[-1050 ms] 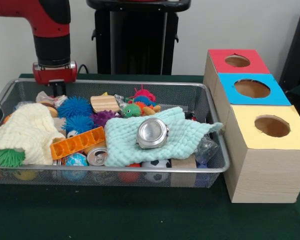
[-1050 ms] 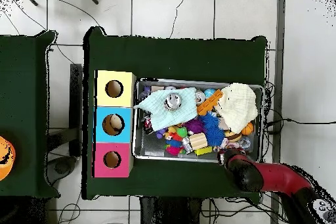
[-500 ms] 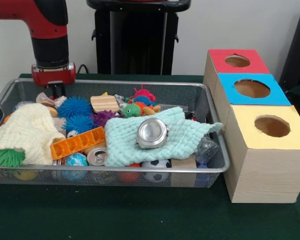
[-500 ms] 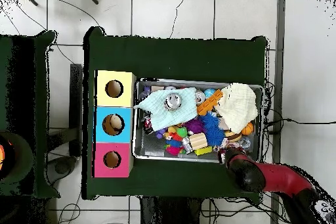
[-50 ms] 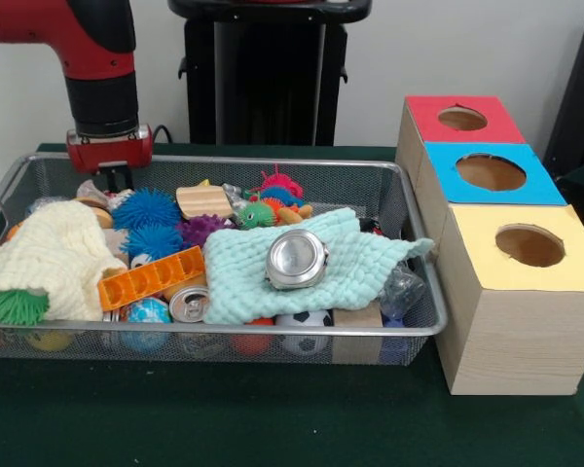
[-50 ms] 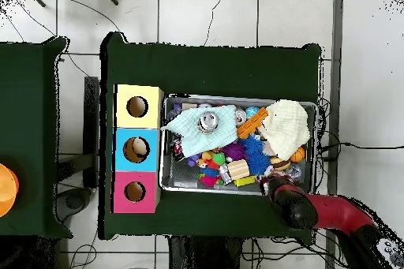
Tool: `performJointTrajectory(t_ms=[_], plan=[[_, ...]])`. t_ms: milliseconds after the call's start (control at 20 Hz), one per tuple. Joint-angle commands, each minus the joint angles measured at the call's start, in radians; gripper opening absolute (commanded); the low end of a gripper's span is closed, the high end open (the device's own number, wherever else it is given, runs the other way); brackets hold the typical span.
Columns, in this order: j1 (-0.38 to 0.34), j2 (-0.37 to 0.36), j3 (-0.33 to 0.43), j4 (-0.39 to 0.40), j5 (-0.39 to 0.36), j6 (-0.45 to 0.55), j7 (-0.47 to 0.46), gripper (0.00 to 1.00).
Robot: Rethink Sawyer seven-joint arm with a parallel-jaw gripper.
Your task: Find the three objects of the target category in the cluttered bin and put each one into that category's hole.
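Note:
The wire mesh bin point(image 5: 414, 255) holds a jumble of toys. A round metal tin point(image 5: 296, 259) lies on a mint cloth point(image 5: 370, 255). A cream cloth point(image 5: 49, 255) covers the left end, with a green spiky ball point(image 5: 19, 307) under its edge. Between them lie an orange block point(image 5: 152, 277), a soda can point(image 5: 189, 304), two blue spiky balls point(image 5: 146, 207) and a wooden block point(image 5: 203, 201). My gripper point(image 5: 112, 177) hangs at the bin's far left corner, its fingers down among the toys; it holds nothing that I can see. In the overhead view the gripper point(image 6: 272, 183) is at the bin's lower right edge.
Three boxes stand in a row right of the bin: red hole point(image 5: 462, 119), blue hole point(image 5: 491, 172), yellow hole point(image 5: 530, 245). A colourful caterpillar toy point(image 5: 273, 206) lies at the bin's back. Balls, among them a globe ball point(image 5: 148, 311), sit along the front wall.
The arm has shifted slightly to the right in the front view. Nothing in the bin has moved.

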Motion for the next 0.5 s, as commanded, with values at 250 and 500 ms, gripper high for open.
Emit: performJointTrajectory(t_ms=[250, 500], plan=[[-0.018, 0.041, 0.102, -0.108, -0.051, 0.111, -0.148, 0.00], [-0.017, 0.040, 0.102, -0.108, -0.052, 0.113, -0.147, 0.00]])
